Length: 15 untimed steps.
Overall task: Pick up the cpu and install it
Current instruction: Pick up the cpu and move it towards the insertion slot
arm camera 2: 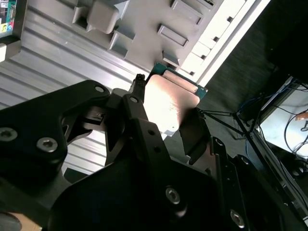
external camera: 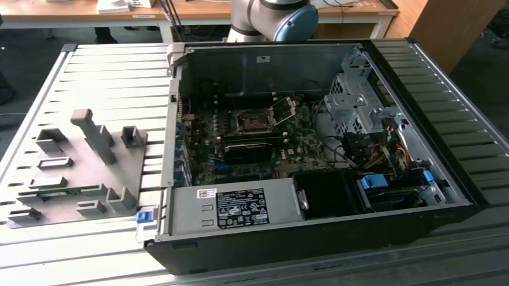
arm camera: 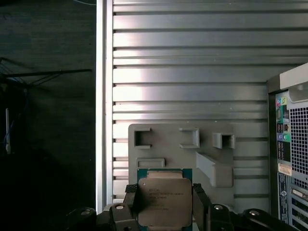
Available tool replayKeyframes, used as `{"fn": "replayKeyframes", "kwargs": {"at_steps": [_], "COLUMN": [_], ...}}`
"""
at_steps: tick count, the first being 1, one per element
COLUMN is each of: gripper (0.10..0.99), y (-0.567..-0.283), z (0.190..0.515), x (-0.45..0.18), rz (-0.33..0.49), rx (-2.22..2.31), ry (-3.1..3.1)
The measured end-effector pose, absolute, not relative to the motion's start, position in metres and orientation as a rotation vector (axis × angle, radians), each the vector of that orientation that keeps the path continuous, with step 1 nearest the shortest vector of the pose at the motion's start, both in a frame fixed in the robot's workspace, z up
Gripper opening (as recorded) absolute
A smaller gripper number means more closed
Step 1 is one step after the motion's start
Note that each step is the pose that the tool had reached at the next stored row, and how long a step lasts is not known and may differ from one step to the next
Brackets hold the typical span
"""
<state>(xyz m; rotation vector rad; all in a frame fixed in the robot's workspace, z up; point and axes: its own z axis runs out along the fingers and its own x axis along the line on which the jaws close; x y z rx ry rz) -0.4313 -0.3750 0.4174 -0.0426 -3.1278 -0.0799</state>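
Our black two-fingered gripper (arm camera: 164, 192) pinches the small square cpu (arm camera: 163, 204), silvery-topped and green-edged, by two opposite sides. It seems lifted over an edge of the flat grey moulded holder plate (arm camera: 168, 139) on the ribbed metal table (arm camera: 192, 48). We judge the risks to be a slip or tilt in so narrow an edge grip, or crooked seating that bends contacts. Well apart, the open black computer case (external camera: 263, 65) holds the green motherboard (external camera: 207, 161), its square metal-framed socket (external camera: 254, 122) apparently unlatched, a grey power supply (external camera: 238, 211) and coloured cabling (external camera: 382, 155).
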Motion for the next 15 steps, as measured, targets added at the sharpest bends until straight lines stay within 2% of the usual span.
{"fn": "replayKeyframes", "kwargs": {"at_steps": [15], "gripper": [0.541], "y": [-0.373], "z": [0.415], "x": [-0.409], "rz": [-0.080], "rx": [-0.043], "ry": [-3.128]}}
